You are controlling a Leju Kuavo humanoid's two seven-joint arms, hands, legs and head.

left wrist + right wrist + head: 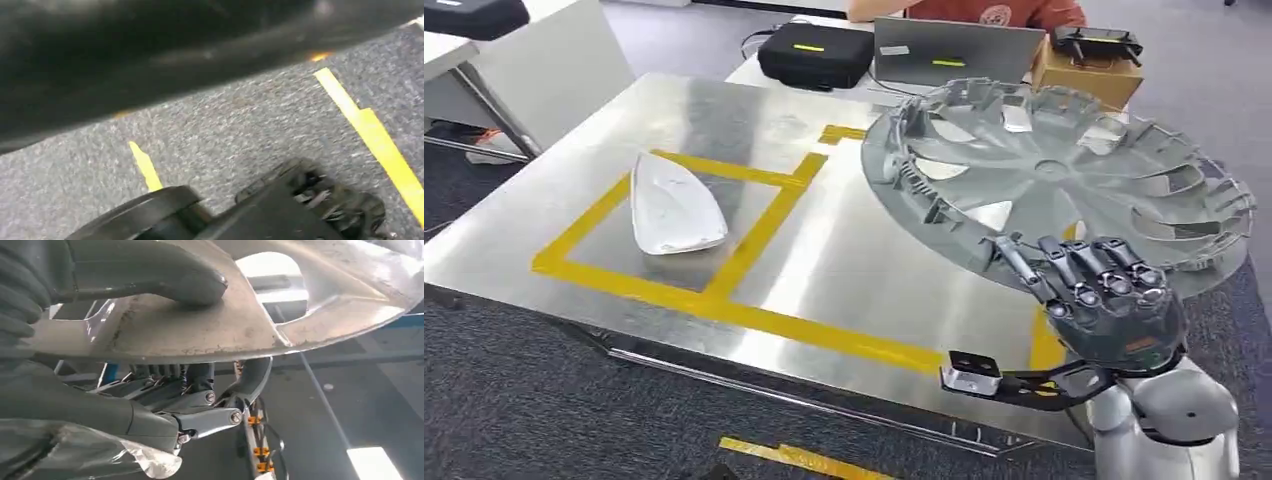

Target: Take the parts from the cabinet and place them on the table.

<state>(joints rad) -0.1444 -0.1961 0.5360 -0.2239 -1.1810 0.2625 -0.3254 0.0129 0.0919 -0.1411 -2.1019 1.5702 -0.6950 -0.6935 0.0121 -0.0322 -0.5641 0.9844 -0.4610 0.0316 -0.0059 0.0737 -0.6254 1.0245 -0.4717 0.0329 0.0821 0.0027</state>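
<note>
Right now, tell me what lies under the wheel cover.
Under the wheel cover the metal table and yellow tape show at its edge. The right robot hand grips its near rim. The rest beneath is covered.

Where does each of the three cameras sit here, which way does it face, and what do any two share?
Head view: high on the body, looking down at the steel table; right hand grips the grey plastic wheel cover.
Left wrist view: on the hanging arm, facing grey carpet with yellow tape.
Right wrist view: behind the right hand, close against the cover.
Head and right wrist views share that cover.
</note>
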